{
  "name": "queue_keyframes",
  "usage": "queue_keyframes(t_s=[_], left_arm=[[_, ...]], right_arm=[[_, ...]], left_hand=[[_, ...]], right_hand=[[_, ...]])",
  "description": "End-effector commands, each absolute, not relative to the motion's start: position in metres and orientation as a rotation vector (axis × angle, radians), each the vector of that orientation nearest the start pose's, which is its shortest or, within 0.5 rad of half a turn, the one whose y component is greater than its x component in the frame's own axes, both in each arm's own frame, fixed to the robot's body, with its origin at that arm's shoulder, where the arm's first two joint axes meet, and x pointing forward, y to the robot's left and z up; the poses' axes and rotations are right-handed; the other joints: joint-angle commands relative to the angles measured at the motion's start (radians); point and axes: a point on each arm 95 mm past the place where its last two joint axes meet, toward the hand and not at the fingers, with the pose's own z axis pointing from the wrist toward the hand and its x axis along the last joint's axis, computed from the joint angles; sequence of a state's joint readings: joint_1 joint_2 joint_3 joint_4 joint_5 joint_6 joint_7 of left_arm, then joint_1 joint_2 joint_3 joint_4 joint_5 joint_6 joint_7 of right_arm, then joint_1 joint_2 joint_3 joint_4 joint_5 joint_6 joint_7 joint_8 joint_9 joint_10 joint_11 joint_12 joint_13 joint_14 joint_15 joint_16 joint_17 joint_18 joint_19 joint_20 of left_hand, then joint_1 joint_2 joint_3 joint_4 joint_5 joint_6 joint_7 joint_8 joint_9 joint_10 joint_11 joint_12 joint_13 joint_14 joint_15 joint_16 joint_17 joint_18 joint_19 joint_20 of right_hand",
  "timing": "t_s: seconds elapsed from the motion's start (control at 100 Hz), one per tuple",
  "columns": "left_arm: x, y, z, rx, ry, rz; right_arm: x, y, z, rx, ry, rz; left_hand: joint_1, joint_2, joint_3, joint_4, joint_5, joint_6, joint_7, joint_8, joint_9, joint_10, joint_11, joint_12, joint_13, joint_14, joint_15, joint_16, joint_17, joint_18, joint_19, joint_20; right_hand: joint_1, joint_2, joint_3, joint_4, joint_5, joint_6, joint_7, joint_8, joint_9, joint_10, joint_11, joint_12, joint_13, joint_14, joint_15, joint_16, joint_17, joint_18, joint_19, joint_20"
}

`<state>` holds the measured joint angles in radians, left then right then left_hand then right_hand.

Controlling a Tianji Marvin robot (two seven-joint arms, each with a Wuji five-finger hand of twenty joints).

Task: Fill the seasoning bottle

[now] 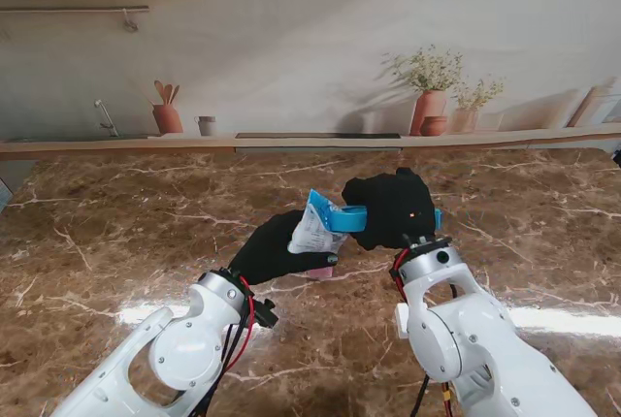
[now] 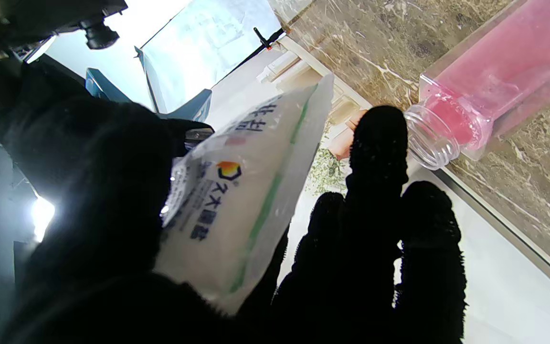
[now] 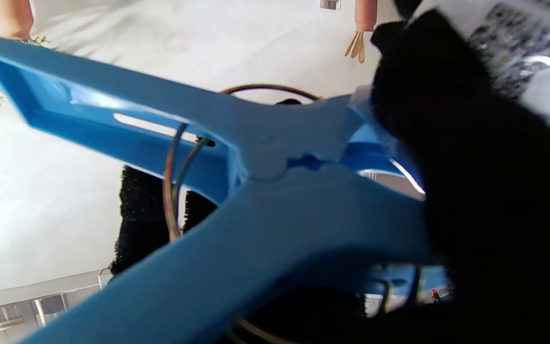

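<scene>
My left hand (image 1: 267, 252) is part open around a white seasoning bag (image 1: 312, 231) with blue and green print, held above the table. The bag (image 2: 237, 200) fills the middle of the left wrist view between the black fingers (image 2: 380, 157). A blue clip (image 1: 342, 217) sits on the bag's top edge, and my right hand (image 1: 393, 208) is shut on that clip (image 3: 237, 200). The seasoning bottle (image 2: 490, 91), clear, square and holding pink grains, stands uncapped on the table near the left fingertips. From the stand only a pink sliver of the bottle (image 1: 323, 271) shows by the left hand.
The brown marble table (image 1: 146, 233) runs back to a ledge (image 1: 310, 142) against the wall. On the ledge stand terracotta pots with plants (image 1: 430, 97) at the right and a utensil pot (image 1: 167, 112) with a small cup at the left.
</scene>
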<state>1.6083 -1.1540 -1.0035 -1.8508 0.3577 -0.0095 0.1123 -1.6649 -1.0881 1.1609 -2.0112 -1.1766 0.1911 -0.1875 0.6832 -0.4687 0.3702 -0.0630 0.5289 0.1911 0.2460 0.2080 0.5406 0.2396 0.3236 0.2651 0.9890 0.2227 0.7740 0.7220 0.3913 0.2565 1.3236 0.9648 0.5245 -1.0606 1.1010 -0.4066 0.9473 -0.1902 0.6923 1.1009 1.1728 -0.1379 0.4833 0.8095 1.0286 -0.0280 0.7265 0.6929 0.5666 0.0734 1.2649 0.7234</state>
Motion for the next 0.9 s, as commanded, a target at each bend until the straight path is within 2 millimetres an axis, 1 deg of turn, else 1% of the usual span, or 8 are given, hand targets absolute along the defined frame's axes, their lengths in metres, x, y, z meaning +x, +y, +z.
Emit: queue_keyframes(t_s=[0.0,0.19,0.24,0.32,0.55,0.64,0.71,0.89], left_arm=[[0.343,-0.124,-0.275,-1.702,1.161,-2.243],[0.344,-0.126,-0.278,-1.72,1.088,-2.251],[0.344,-0.126,-0.278,-1.725,1.07,-2.258],[0.344,-0.127,-0.278,-1.732,1.015,-2.268],[0.344,-0.125,-0.282,-1.792,0.931,-2.289],[0.344,-0.124,-0.284,-1.794,0.909,-2.302],[0.345,-0.123,-0.284,-1.796,0.9,-2.311],[0.348,-0.121,-0.285,-1.724,0.944,-2.372]], right_arm=[[0.347,0.066,-0.203,0.847,1.185,1.645],[0.346,0.074,-0.204,0.826,1.194,1.616],[0.345,0.076,-0.204,0.82,1.194,1.613],[0.343,0.078,-0.203,0.797,1.203,1.596],[0.338,0.077,-0.202,0.709,1.213,1.557],[0.334,0.074,-0.203,0.693,1.236,1.548],[0.332,0.07,-0.203,0.662,1.257,1.526],[0.323,0.054,-0.201,0.609,1.347,1.451]], left_hand=[[-0.027,-0.05,0.157,-0.025,0.058,-0.059,0.056,0.02,0.045,-0.023,0.018,0.019,0.052,-0.032,0.03,-0.016,0.023,-0.016,0.064,-0.016],[0.065,-0.077,0.489,-0.045,0.212,-0.128,0.199,0.083,0.24,-0.058,0.068,0.041,0.14,-0.045,0.034,-0.032,0.101,-0.003,0.091,-0.056],[0.156,-0.107,0.498,-0.134,0.287,-0.14,0.26,0.084,0.338,-0.062,0.097,0.051,0.172,-0.055,0.032,-0.039,0.129,-0.006,0.095,-0.076],[0.24,-0.111,0.559,-0.163,0.387,-0.181,0.431,0.022,0.547,-0.083,0.049,0.15,0.223,-0.068,0.01,-0.072,0.187,-0.011,0.101,-0.155],[0.281,-0.112,0.597,-0.165,0.479,-0.263,0.628,0.098,0.663,-0.094,0.087,0.344,0.246,-0.061,-0.052,-0.089,0.254,0.015,0.061,-0.27],[0.316,-0.104,0.597,-0.163,0.497,-0.272,0.652,0.211,0.663,-0.1,0.108,0.447,0.249,-0.055,-0.035,-0.068,0.257,0.031,0.057,-0.294],[0.338,-0.097,0.604,-0.162,0.501,-0.262,0.662,0.285,0.657,-0.101,0.133,0.492,0.245,-0.036,-0.015,-0.049,0.252,0.046,0.053,-0.291],[0.379,-0.054,0.588,-0.158,0.501,-0.224,0.634,0.366,0.632,-0.097,0.17,0.513,0.231,-0.029,-0.007,-0.025,0.218,0.06,0.042,-0.258]], right_hand=[[0.123,0.11,0.128,0.089,0.138,-0.199,0.266,0.104,0.065,-0.016,0.081,0.039,0.022,-0.003,0.02,0.006,0.017,0.018,0.075,0.015],[0.123,0.11,0.128,0.089,0.139,-0.198,0.264,0.106,0.066,-0.015,0.081,0.039,0.024,-0.002,0.022,0.008,0.019,0.017,0.076,0.015],[0.122,0.109,0.128,0.089,0.139,-0.198,0.263,0.106,0.066,-0.016,0.081,0.039,0.024,-0.002,0.022,0.008,0.02,0.017,0.076,0.015],[0.121,0.111,0.127,0.088,0.139,-0.198,0.262,0.107,0.064,-0.015,0.08,0.039,0.021,-0.003,0.02,0.007,0.019,0.017,0.076,0.015],[0.115,0.094,0.105,0.082,0.066,-0.204,0.208,0.092,0.021,-0.031,0.06,0.046,-0.009,-0.022,-0.02,-0.006,0.001,0.005,0.044,0.002],[0.049,0.117,0.089,0.083,-0.16,-0.122,0.083,-0.127,-0.119,-0.02,-0.03,0.045,-0.09,-0.037,-0.107,-0.06,-0.058,-0.008,-0.032,-0.008],[-0.038,0.161,0.117,0.24,-0.27,0.008,-0.175,-0.262,-0.277,0.003,-0.08,-0.151,-0.162,-0.037,-0.169,-0.084,-0.115,-0.015,-0.114,-0.005],[-0.196,0.186,0.021,0.235,-0.545,0.218,-0.532,-0.488,-0.684,0.1,-0.238,-0.328,-0.589,0.011,-0.405,-0.217,-0.403,-0.044,-0.398,0.002]])
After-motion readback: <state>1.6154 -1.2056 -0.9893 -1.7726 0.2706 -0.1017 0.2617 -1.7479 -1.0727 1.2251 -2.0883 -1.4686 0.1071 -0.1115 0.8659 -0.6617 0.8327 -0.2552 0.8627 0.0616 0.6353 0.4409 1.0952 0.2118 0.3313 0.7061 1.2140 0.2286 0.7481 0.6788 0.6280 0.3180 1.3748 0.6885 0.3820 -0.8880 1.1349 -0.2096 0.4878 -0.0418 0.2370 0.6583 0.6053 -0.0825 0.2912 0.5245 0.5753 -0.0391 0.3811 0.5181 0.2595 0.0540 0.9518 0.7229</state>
